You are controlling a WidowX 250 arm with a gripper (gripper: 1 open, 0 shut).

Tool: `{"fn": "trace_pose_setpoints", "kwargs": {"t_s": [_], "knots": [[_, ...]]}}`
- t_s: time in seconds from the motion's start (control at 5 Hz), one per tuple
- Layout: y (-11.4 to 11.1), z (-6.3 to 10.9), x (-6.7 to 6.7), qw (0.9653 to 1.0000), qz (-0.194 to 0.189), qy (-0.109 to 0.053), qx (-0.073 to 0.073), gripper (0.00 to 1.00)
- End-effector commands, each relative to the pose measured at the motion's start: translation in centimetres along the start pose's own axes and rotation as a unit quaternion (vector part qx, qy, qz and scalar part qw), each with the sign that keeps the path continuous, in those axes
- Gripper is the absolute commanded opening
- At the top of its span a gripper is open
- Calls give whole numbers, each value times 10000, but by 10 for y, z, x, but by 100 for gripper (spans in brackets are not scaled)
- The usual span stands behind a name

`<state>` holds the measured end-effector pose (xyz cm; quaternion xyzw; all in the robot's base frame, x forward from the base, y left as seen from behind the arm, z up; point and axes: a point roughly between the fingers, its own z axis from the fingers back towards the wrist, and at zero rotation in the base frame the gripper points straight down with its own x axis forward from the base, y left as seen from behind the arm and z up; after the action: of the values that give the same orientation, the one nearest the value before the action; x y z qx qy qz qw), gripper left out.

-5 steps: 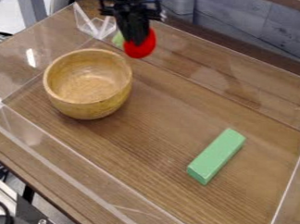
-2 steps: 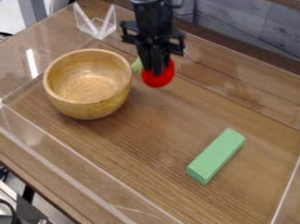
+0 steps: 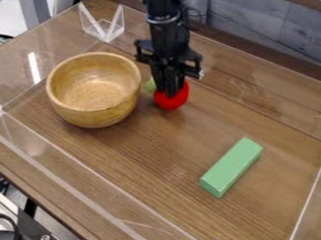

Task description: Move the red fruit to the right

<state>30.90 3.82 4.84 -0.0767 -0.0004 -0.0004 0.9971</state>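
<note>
The red fruit (image 3: 172, 96) is a small round bright-red toy with a bit of green at its left side. It sits low over the wooden tabletop, just right of the wooden bowl. My black gripper (image 3: 169, 85) points straight down and is shut on the red fruit from above, its fingers covering the fruit's top. Whether the fruit touches the table I cannot tell.
A round wooden bowl (image 3: 93, 88) stands at the left, close to the fruit. A green rectangular block (image 3: 232, 165) lies toward the front right. Clear plastic walls (image 3: 312, 197) ring the table, and a clear folded piece (image 3: 100, 23) stands at the back.
My gripper has carried the red fruit down and toward the front right, from the back edge behind the bowl to a spot beside the bowl's right rim.
</note>
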Motion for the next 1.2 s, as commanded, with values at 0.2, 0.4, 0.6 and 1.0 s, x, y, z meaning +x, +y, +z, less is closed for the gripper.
{"fn": "trace_pose_setpoints", "kwargs": {"t_s": [0.2,0.4,0.6,1.0], "knots": [[0,-2,2,9999,-47,25,101,100],[1,-5,1,9998,-32,118,136,100],[0,-5,-1,9996,-35,191,185,100],[-2,-5,-4,9993,-42,303,235,100]]}}
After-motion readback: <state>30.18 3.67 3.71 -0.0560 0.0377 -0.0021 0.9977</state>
